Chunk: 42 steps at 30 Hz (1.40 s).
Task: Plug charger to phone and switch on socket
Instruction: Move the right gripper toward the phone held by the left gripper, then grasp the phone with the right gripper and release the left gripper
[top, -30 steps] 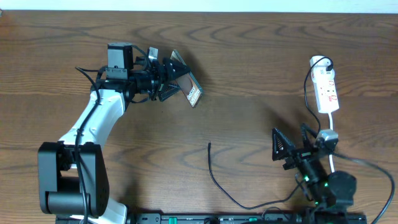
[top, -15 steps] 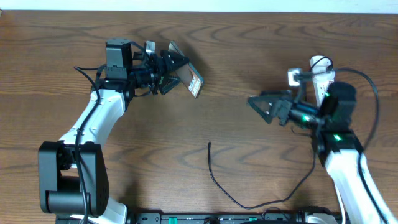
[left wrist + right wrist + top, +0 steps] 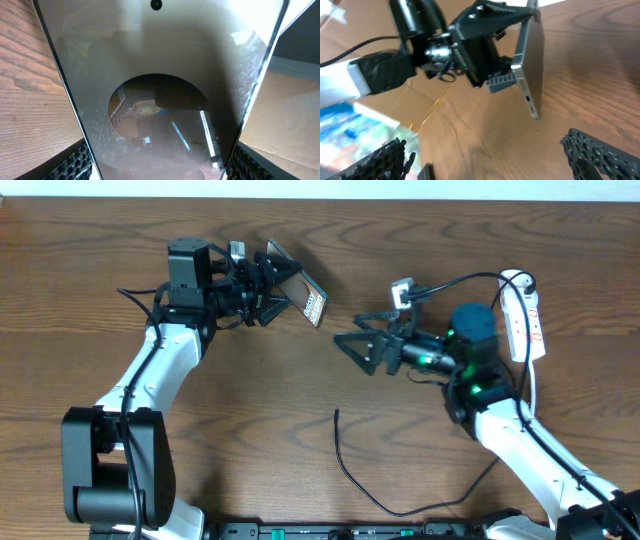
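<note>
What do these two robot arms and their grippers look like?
The left arm and right arm have white shells, black joints and thin black cables running along them. The right one shows small green lights. The left gripper and right gripper are black, with triangular, ridged fingers.

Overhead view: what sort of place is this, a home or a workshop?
Likely a robotics lab bench: two robot arms mounted at a wooden table, the left tool holding a phone, with a charger and socket laid out as props.
</note>
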### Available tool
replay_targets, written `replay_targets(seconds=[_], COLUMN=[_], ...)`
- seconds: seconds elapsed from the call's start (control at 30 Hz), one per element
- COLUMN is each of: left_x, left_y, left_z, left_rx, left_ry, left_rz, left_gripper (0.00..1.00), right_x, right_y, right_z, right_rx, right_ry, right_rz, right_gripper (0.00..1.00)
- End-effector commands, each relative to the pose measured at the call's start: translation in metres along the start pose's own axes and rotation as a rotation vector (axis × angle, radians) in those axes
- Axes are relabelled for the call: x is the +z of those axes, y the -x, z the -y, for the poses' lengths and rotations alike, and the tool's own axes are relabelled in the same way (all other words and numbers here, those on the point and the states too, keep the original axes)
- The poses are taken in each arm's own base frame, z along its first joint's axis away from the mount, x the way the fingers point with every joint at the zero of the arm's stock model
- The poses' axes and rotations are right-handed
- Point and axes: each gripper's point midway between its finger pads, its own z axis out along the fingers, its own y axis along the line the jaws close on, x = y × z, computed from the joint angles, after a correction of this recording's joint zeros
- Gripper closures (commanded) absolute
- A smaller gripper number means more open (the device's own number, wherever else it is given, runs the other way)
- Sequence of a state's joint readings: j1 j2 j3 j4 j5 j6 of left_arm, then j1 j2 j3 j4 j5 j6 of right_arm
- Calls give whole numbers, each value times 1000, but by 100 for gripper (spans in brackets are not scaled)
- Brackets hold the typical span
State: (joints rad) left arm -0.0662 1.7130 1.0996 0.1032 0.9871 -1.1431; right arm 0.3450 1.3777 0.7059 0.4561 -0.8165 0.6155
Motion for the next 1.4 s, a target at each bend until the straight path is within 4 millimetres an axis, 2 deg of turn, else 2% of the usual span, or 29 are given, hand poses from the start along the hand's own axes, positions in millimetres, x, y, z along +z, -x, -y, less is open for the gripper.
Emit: replay_targets(seconds=[0.0, 0.17, 0.37, 0.73, 1.37], left_x=[-2, -1, -1, 15, 48], left_y=[1, -5, -12, -33, -90], left_z=[4, 6, 8, 11, 15], left_rx=[-30, -55, -54, -35, -20], left_ry=[-13, -22, -34, -22, 6], left_rz=[-3, -32, -71, -124, -259], left_gripper=[93, 92, 93, 93, 92], right_x=[10, 12, 13, 13, 11], right_y=[14, 11, 9, 7, 2], right_z=[16, 26, 28, 29, 39], right_rx=[9, -9, -41, -45, -37], right_ry=[-159, -234, -240, -244, -291], right_rz=[106, 116, 105, 98, 80], right_gripper=[1, 1, 1, 1, 7])
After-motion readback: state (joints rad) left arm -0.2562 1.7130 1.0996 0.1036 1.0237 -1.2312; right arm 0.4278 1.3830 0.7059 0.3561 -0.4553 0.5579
